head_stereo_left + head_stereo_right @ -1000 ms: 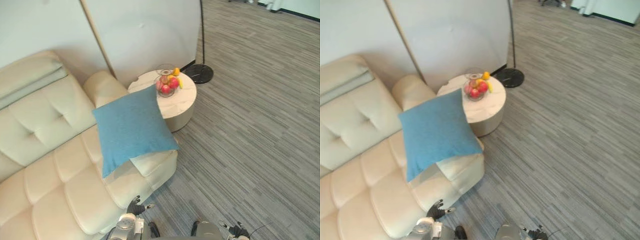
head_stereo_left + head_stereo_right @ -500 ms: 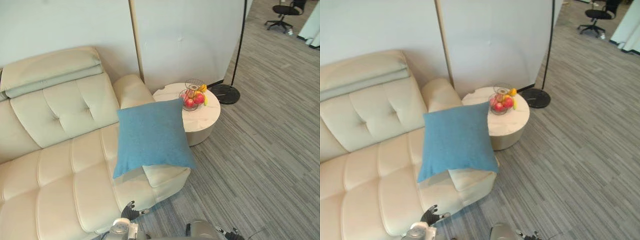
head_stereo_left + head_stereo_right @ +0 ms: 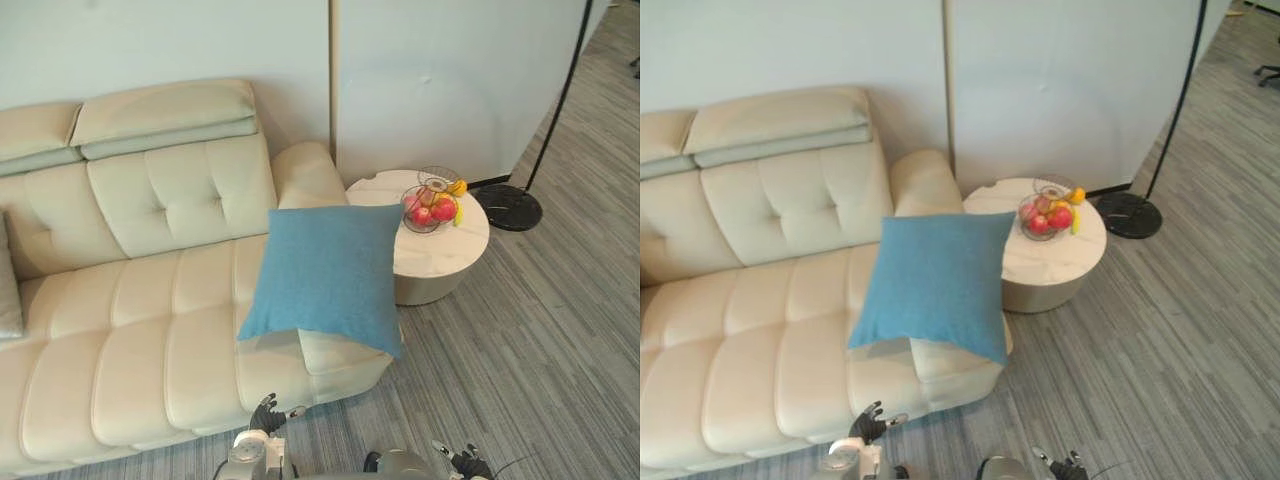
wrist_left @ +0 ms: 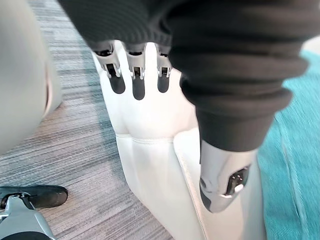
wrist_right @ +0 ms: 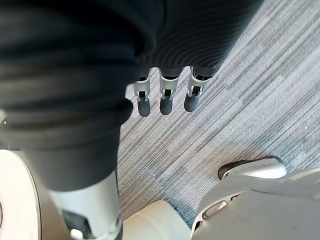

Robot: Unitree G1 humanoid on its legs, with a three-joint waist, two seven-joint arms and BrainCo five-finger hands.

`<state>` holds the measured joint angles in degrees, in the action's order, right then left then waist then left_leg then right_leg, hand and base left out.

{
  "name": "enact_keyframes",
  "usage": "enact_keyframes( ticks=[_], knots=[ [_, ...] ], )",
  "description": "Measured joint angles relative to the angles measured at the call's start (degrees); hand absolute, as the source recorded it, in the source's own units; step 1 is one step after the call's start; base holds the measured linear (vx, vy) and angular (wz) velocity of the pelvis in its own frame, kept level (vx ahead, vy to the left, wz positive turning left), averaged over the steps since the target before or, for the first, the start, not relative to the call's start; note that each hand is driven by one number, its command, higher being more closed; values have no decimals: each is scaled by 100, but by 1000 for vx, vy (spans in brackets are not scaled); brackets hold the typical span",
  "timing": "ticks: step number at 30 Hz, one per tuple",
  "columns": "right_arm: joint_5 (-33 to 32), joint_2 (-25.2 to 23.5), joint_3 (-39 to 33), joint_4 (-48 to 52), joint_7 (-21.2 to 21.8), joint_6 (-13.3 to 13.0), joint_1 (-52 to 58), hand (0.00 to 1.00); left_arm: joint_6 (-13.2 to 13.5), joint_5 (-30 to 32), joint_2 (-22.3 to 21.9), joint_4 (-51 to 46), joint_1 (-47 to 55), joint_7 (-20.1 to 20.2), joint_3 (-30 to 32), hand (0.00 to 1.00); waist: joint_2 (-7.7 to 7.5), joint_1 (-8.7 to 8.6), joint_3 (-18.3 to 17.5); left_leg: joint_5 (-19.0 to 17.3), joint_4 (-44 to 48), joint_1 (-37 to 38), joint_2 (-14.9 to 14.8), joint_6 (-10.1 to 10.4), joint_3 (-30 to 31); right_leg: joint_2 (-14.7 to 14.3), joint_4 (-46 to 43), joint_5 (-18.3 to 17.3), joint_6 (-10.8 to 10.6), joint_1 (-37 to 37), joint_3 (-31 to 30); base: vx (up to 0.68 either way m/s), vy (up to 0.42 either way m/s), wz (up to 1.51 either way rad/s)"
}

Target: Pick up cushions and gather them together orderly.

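Note:
A blue cushion point(image 3: 330, 272) leans tilted on the right end of the cream sofa point(image 3: 150, 330), its lower corner hanging over the seat's front edge. The edge of a grey cushion point(image 3: 7, 292) shows at the sofa's far left. My left hand point(image 3: 266, 414) hangs low in front of the sofa, below the blue cushion and apart from it. Its fingers point(image 4: 138, 80) are straight and hold nothing, with the blue cushion point(image 4: 295, 150) beside them. Over the floor, my right hand point(image 3: 466, 462) hangs empty with straight fingers point(image 5: 167, 98).
A round pale side table point(image 3: 440, 250) stands right of the sofa with a wire bowl of fruit point(image 3: 432, 205) on it. A floor lamp's black base point(image 3: 512, 206) sits behind it by the wall panel. Grey striped carpet point(image 3: 540, 350) spreads to the right.
The camera has swung left, so more of the sofa and the grey cushion come into view. The cushions have not moved; both hands stay low and empty.

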<state>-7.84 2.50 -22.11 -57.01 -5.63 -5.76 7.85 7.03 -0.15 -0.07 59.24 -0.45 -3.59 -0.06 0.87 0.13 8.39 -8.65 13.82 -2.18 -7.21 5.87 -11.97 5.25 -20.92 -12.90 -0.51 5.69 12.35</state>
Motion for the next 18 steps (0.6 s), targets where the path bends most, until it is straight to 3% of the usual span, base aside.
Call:
enact_keyframes(
  ticks=[6,11,18],
  knots=[
    [109,112,219,649,-98,-5,30,0,-4,0,216,177,22,-26,-164,0,56,-14,-92,72,-330,139,114,-61,-214,-8,90,88,-84,134,-298,-19,39,-21],
    [412,657,211,2319,-182,-82,232,0,-1,-73,454,168,58,-129,-85,0,123,-73,-148,129,-590,198,274,-143,-217,16,332,221,-107,132,-345,77,66,-3],
    [788,1020,194,4012,-130,-340,256,0,136,-696,858,-1033,339,-374,379,0,41,-80,-250,153,-802,215,356,-180,-105,-10,822,433,-105,4,-399,121,40,-3]
  ],
)
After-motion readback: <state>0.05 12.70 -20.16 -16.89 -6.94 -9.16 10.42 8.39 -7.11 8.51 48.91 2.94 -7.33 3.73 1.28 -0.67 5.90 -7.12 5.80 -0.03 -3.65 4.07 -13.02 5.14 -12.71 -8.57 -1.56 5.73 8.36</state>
